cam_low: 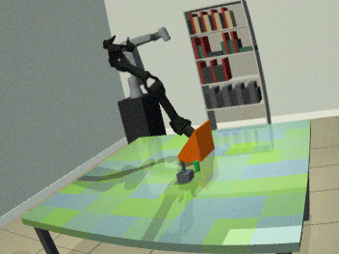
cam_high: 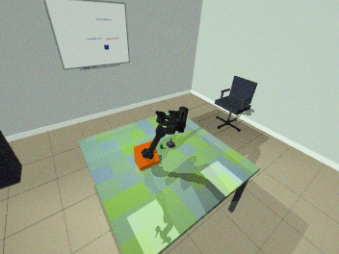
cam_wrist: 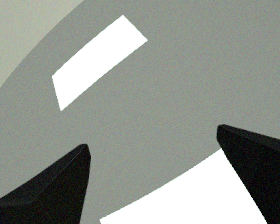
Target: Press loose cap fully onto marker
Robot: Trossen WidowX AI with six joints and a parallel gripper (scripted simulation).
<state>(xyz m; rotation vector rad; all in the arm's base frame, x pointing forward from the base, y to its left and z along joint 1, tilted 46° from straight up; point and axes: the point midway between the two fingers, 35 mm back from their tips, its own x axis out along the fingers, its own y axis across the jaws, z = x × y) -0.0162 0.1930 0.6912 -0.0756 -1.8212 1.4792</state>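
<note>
Overhead view, centre of frame: the arm (cam_high: 161, 134) rises from an orange base block (cam_high: 146, 157) on the patchwork green-and-blue counter (cam_high: 193, 194) and folds over at the top, its jaws raised well above the counter. Exterior view: the gripper (cam_low: 110, 44) sits in the upper left of the frame, high above the counter and well apart from the task objects. Wrist view: two dark fingertips enter from the lower corners, set wide apart with nothing between them; behind them lie only a grey surface and white patches. The jaws are therefore spread and empty. In the exterior view, just below centre, the marker (cam_low: 183, 165) stands upright in the dark holder block (cam_low: 185, 176). The green cap (cam_low: 196, 165) stands on the counter just to its right, near the orange block and uncapped from the marker.
</note>
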